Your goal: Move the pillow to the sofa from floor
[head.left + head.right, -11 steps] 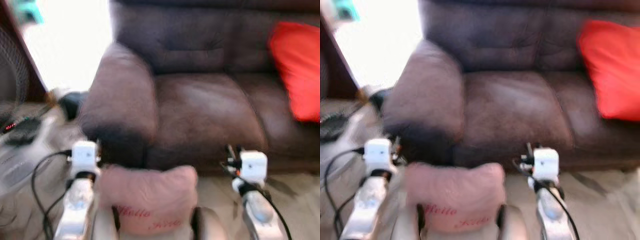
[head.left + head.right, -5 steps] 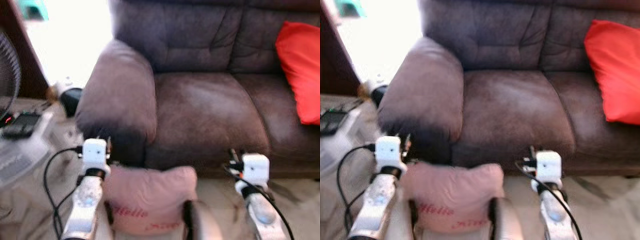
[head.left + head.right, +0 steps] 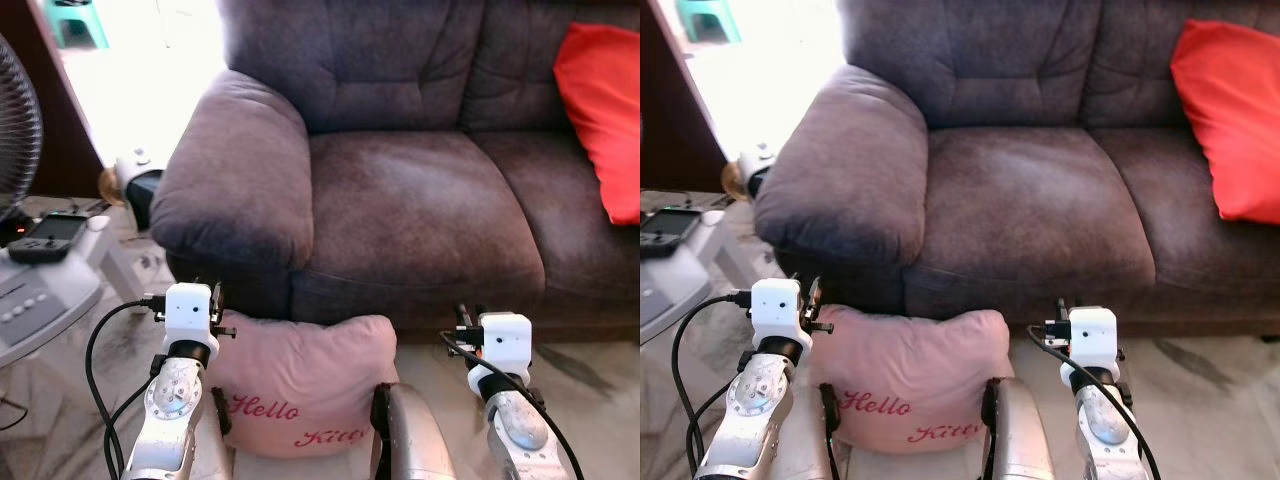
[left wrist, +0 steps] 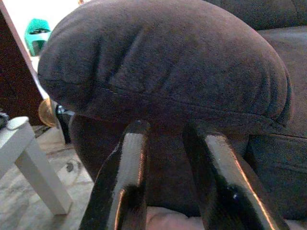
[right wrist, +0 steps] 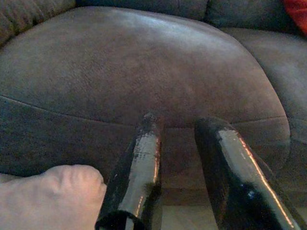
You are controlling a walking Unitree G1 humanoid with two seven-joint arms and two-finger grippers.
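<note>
Compared with a second ago, the head camera has steadied and sharpened, and the pink pillow (image 3: 908,378) sits a little higher between the two arms, its upper edge now just below the front of the sofa (image 3: 1030,200) seat; the sofa itself has only shifted with the camera. That pillow, lettered "Hello Kitty" in red, is between the robot's forearms close in front of the sofa's base and below the near armrest (image 3: 240,180), off the seat cushion. Beside the pillow's left upper corner is the left gripper (image 4: 165,143), whose two black fingers (image 4: 127,177) point at the underside of the armrest with only a narrow gap between them and nothing in it; a strip of pink shows beneath them in the left wrist view. On the pillow's other side the right gripper (image 5: 180,139) points at the front edge of the seat cushion, its fingers (image 5: 139,167) likewise narrowly parted and empty, with a pink corner of the pillow just beside them. At the far end of the sofa from the armrest, a red cushion (image 3: 1235,120) leans against the backrest. Left of the armrest stand a white worktop (image 3: 40,290) carrying a dark handheld device (image 3: 50,235), and a fan (image 3: 15,130) behind it.
</note>
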